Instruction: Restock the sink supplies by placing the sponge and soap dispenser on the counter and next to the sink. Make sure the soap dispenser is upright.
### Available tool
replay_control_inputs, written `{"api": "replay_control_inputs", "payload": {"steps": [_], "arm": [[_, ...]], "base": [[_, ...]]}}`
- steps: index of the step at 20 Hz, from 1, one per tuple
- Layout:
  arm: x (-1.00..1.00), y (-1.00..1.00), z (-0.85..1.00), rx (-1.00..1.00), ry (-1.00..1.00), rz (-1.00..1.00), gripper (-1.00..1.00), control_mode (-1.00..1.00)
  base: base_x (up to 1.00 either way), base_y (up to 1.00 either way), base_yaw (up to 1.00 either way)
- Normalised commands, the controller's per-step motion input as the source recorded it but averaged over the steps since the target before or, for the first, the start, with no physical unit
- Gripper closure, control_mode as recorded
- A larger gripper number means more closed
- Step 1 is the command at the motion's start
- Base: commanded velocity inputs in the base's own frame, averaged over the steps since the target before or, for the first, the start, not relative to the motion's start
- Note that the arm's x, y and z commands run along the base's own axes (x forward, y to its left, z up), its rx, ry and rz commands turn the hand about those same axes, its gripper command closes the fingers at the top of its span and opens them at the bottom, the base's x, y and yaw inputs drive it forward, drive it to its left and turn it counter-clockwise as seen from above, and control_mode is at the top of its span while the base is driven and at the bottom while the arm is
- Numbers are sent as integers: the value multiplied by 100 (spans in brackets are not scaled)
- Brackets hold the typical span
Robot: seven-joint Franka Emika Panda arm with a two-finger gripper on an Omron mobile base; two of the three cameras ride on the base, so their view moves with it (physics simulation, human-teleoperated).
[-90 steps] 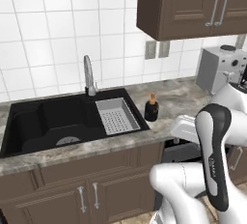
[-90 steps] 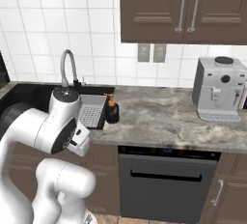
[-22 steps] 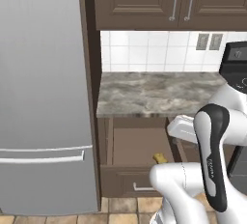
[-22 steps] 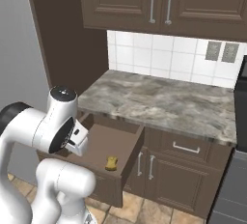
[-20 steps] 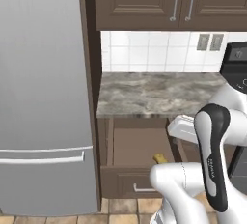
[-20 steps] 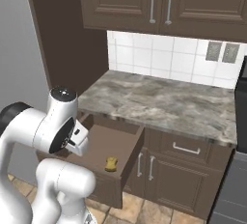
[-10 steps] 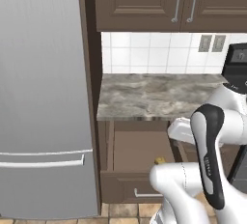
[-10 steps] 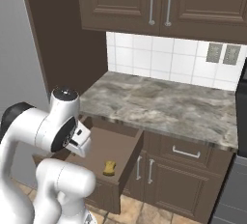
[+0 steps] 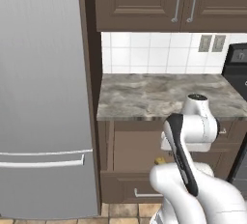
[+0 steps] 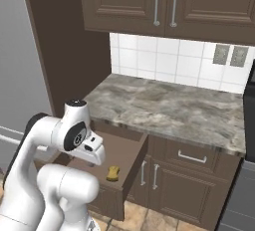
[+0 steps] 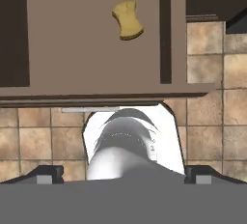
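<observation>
The sponge (image 11: 128, 20), a small yellow-tan block, lies alone inside an open brown drawer (image 11: 72, 35) under the counter (image 9: 164, 100). In the right base view the sponge (image 10: 114, 173) rests near the drawer's front right corner, just right of and below my hand. A sliver of the sponge (image 9: 158, 161) peeks past my arm in the left base view. My gripper (image 11: 124, 175) hangs above the drawer's front edge, open wide, nothing between its fingertips (image 11: 46, 174). The soap dispenser and the sink are out of view.
A tall grey fridge (image 9: 43, 97) stands left of the counter behind a dark side panel. Dark upper cabinets (image 10: 164, 1) hang over the marbled top. A black appliance (image 9: 236, 68) borders the right side. Tan floor tiles (image 11: 207, 73) lie below the drawer.
The base has driven from the sink stretch to this counter by the fridge, so the whole scene differs. Over the last second the views shifted slightly and the arm swung a little; the gripper stayed open.
</observation>
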Motion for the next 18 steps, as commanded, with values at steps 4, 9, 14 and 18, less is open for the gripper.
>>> {"api": "replay_control_inputs", "payload": {"steps": [4,9,14,18], "arm": [[72,-1,-54,-12,10,8,-100,-100],[68,-2,-35,-2,6,9,-100,-100],[57,-17,-28,0,7,9,-100,-100],[43,-12,-37,0,4,10,-100,-100]], "base": [[0,0,0],[0,0,0],[0,0,0],[0,0,0]]}}
